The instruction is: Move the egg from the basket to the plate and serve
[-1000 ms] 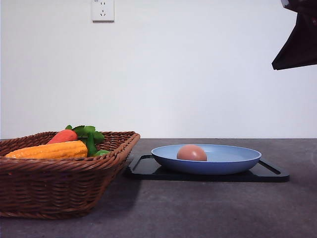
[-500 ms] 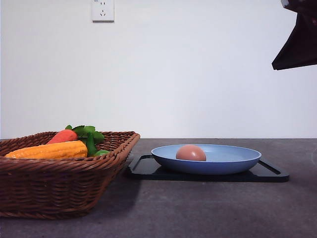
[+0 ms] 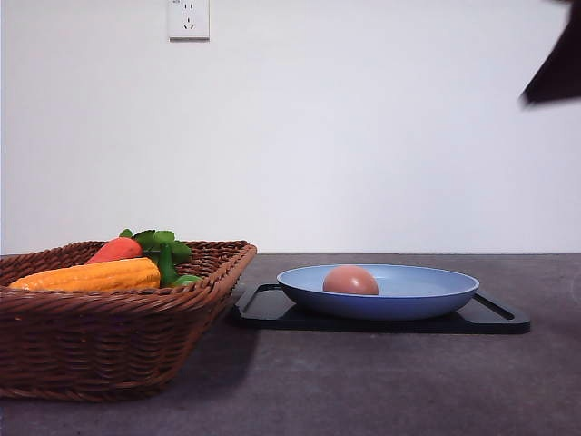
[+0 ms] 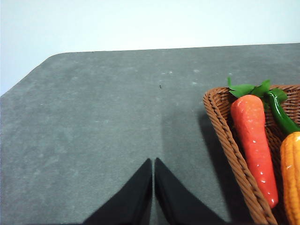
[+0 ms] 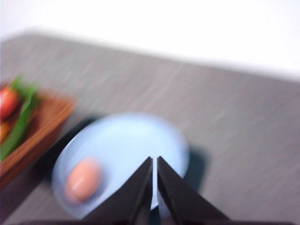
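Egg (image 3: 350, 280) pinkish-brown; plate (image 3: 427, 292) light blue; tray (image 3: 272, 309) black; basket (image 3: 109, 341) dark brown woven wicker; carrot (image 3: 115, 249) orange, green-leaved; corn (image 3: 91, 275) yellow; desk (image 3: 381, 381) mottled dark grey.

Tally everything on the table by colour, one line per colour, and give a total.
Orange: 1, carrot
Yellow: 1, corn cob
Green: 1, bean pod
Pinkish-brown: 1, egg
Blue: 1, plate
Brown: 1, basket
Black: 1, tray
Total: 7
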`<move>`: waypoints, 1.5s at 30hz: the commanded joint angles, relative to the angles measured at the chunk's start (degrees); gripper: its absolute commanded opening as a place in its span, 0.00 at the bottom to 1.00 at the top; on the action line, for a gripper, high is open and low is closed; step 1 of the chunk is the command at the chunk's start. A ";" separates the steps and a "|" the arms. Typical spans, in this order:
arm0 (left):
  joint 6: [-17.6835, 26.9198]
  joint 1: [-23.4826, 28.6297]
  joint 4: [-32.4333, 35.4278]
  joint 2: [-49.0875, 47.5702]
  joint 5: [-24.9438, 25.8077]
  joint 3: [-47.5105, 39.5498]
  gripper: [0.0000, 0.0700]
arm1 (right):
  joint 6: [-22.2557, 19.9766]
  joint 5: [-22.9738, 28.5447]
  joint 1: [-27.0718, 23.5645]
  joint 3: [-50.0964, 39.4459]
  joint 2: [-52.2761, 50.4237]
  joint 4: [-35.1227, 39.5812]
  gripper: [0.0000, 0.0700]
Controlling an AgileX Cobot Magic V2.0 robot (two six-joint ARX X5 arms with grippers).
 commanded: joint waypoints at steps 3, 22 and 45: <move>0.76 0.09 0.90 -0.04 0.00 -1.55 0.00 | -5.60 0.71 -5.56 0.22 -9.11 0.85 0.00; 0.76 0.09 0.90 -0.02 0.02 -1.55 0.00 | -1.37 -19.92 -33.10 -12.25 -22.25 0.76 0.00; 0.76 0.09 0.90 -0.02 0.02 -1.55 0.00 | 4.72 -19.24 -33.05 -21.62 -27.28 -3.37 0.00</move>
